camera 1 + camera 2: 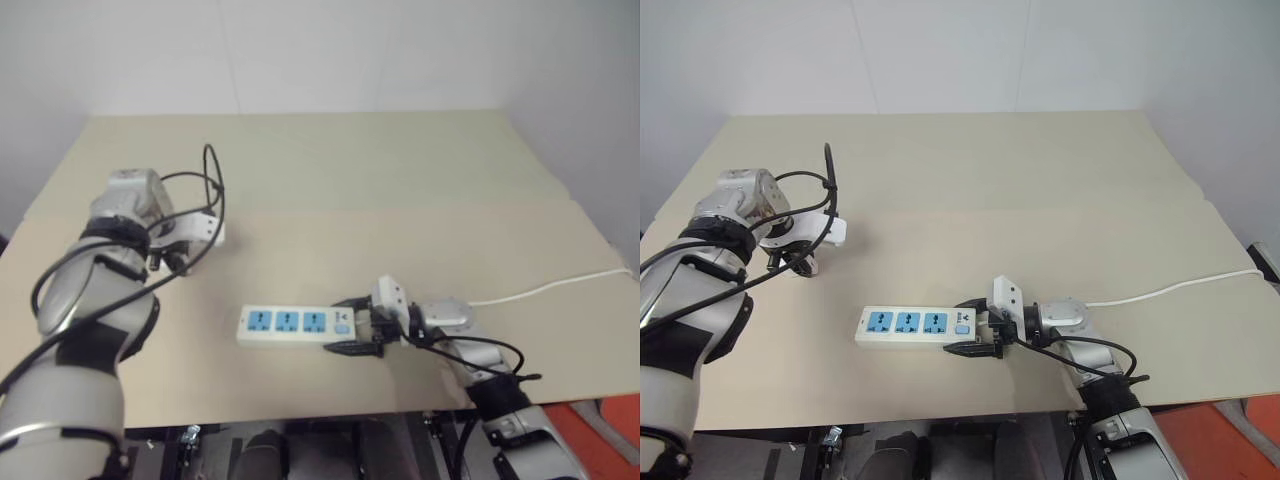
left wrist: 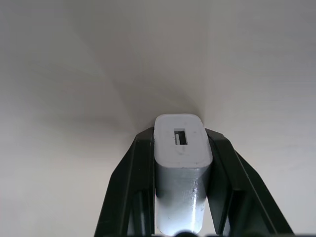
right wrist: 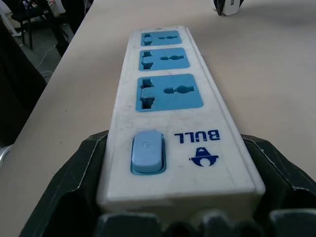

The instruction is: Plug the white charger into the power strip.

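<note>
The white charger (image 2: 181,148) stands on the table between my left gripper's black fingers (image 2: 140,168), USB slot up. My left gripper (image 2: 181,137) is shut on it, pointing steeply down at the table's left side (image 1: 170,262). The power strip (image 1: 290,323) lies flat near the front edge, a long white bar with three blue sockets (image 3: 170,92) and a blue switch (image 3: 147,150). My right gripper (image 1: 355,325) is shut on the strip's switch end, one finger on each long side. The charger and left gripper sit small beyond the strip's far end (image 3: 228,6).
The strip's thin white cord (image 1: 550,288) runs right and off the table's right edge. The beige table (image 1: 350,170) stretches bare behind and between the arms. An orange object (image 1: 600,430) lies on the floor at the lower right.
</note>
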Robot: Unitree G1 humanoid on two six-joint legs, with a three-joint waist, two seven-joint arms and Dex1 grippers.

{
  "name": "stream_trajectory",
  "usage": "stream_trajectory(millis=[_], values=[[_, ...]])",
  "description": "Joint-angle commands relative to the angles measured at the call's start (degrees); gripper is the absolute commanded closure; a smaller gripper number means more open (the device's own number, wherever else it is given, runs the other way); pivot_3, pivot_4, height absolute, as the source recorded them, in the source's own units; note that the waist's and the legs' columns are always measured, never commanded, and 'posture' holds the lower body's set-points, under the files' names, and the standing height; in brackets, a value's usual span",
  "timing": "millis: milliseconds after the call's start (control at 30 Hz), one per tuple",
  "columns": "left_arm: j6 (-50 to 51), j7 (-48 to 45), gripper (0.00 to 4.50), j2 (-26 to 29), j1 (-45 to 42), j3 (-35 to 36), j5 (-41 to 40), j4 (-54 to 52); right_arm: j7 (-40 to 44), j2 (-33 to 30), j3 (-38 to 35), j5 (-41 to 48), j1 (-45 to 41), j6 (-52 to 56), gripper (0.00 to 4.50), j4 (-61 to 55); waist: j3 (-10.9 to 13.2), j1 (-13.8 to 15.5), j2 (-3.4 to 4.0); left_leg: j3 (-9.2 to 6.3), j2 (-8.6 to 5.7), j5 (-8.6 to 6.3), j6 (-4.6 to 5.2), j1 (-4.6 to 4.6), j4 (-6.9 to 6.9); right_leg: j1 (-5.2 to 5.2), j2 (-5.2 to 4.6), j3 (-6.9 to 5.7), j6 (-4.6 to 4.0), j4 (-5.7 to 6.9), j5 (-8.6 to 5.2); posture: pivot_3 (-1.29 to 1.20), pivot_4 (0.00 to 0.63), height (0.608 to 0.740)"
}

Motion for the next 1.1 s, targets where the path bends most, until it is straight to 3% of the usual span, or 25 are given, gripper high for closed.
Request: stream_trajectory(millis=[33, 200, 333, 400, 533, 667, 800, 1100], values=[[0.05, -0.96, 3.48, 0.40, -1.19, 4.67, -4.35, -1.92, 0.27, 0.20, 0.06, 1.60, -0.04, 0.09, 1.04, -2.58, 0.00, 0.07, 0.00, 0.00, 0.00, 0.00, 0.00, 0.00, 0.01, 0.00, 0.00, 0.00, 0.00, 0.00, 0.00, 0.00, 0.150, 0.740], [1.11, -7.18, 3.48, 0.87, -3.80, 15.79, -16.06, -5.90, 0.66, 0.33, 0.40, 1.30, -0.78, -0.58, 1.04, -1.72, 0.00, 0.03, 0.00, -0.04, 0.01, 0.00, 0.00, -0.05, 0.04, -0.02, 0.00, -0.03, 0.00, 0.00, 0.00, 0.00, 0.150, 0.740], [1.29, -10.42, 3.48, 0.06, -0.86, 26.68, -28.93, -13.95, 0.90, 0.65, 0.54, 1.10, -1.23, -1.32, 1.04, -0.76, 0.00, -0.22, 0.00, -0.04, 0.01, 0.00, -0.01, -0.04, 0.05, -0.02, -0.01, -0.04, 0.00, 0.00, 0.00, 0.00, 0.150, 0.740], [3.98, -9.97, 3.48, -1.78, 4.01, 32.20, -36.51, -23.17, 0.97, 1.02, 0.62, 0.81, -1.83, -2.07, 1.04, 0.46, 0.00, -0.27, 0.00, -0.05, 0.03, 0.01, -0.01, -0.03, 0.06, -0.02, -0.01, -0.03, 0.00, 0.03, 0.00, 0.00, 0.150, 0.740], [15.22, -6.04, 3.48, -5.63, 15.55, 36.64, -46.58, -44.46, 1.08, 1.62, 0.87, 0.40, -2.90, -3.02, 1.04, 2.10, -0.01, -0.50, 0.02, -0.06, 0.03, 0.01, -0.02, 0.03, 0.13, 0.01, -0.02, 0.04, 0.00, 0.13, 0.01, 0.00, 0.150, 0.740], [29.56, 0.20, 3.48, -9.97, 25.86, 38.28, -56.30, -62.49, 1.13, 1.92, 1.11, 0.05, -3.62, -3.82, 1.04, 3.02, -0.01, -0.37, 0.02, -0.08, 0.03, 0.01, -0.02, -0.03, 0.29, -0.05, -0.01, 0.09, -0.01, 0.28, 0.02, 0.00, 0.150, 0.740], [36.34, 5.98, 3.48, -12.91, 33.30, 37.89, -62.32, -73.78, 1.04, 2.18, 1.03, -0.52, -4.07, -4.23, 1.04, 3.90, -0.01, -0.32, 0.02, -0.10, 0.03, -0.03, 0.03, -0.02, 0.57, -0.01, -0.01, 0.13, -0.01, 0.48, 0.01, 0.00, 0.150, 0.740], [39.17, 6.33, 3.48, -11.40, 41.33, 34.56, -68.94, -81.69, 1.59, 1.84, 0.78, -1.67, -5.56, -7.32, 1.04, 8.09, -0.01, -0.08, 0.02, -0.07, 0.01, 0.01, -0.04, 0.27, 0.65, 0.15, -0.01, 0.25, -0.12, 0.50, 0.07, 0.00, 0.150, 0.740]])
